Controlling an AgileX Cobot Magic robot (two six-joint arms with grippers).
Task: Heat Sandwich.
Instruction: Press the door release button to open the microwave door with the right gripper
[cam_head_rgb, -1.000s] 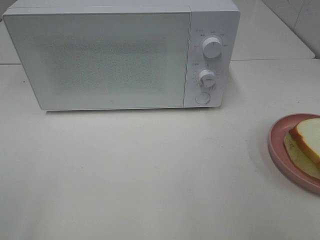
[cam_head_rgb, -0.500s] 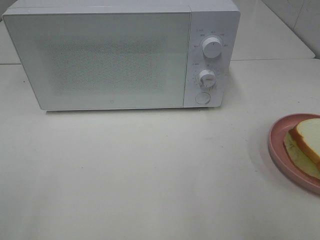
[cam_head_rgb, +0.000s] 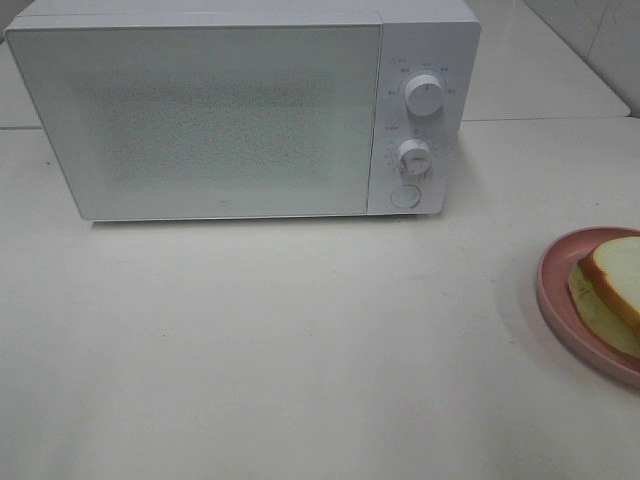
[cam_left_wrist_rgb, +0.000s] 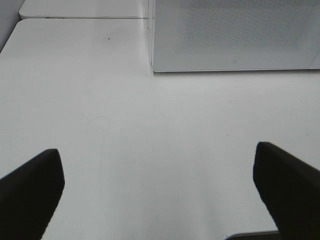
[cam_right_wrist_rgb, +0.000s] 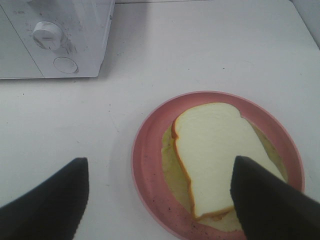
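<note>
- We logged the sandwich (cam_right_wrist_rgb: 215, 155) lying flat on the round pink plate (cam_right_wrist_rgb: 145, 165). A white slice with a tan crust was on top, and pale yellow-green filling showed past its edges.
- In the high view, plate (cam_head_rgb: 556, 300) and sandwich (cam_head_rgb: 618, 275) sat at the right edge of the table (cam_head_rgb: 300, 350), both partly cut off by the frame.
- The white microwave (cam_head_rgb: 200, 120) stood at the far side of the table with its door shut, well apart from the plate.
- Its panel carried an upper knob (cam_head_rgb: 425, 96), a lower knob (cam_head_rgb: 413, 156) and a round button (cam_head_rgb: 405, 196) beneath them.
- The left gripper (cam_left_wrist_rgb: 157, 152) had its jaws spread wide with nothing between them. It was over bare table in front of the microwave (cam_left_wrist_rgb: 235, 35).
- The right gripper (cam_right_wrist_rgb: 160, 162) was likewise spread wide and held nothing. It hung over the plate.
- In the wrist view one of its fingers (cam_right_wrist_rgb: 265, 200) overlapped the sandwich's edge; we could not tell whether it touched. The other finger was over the table beside the plate.
</note>
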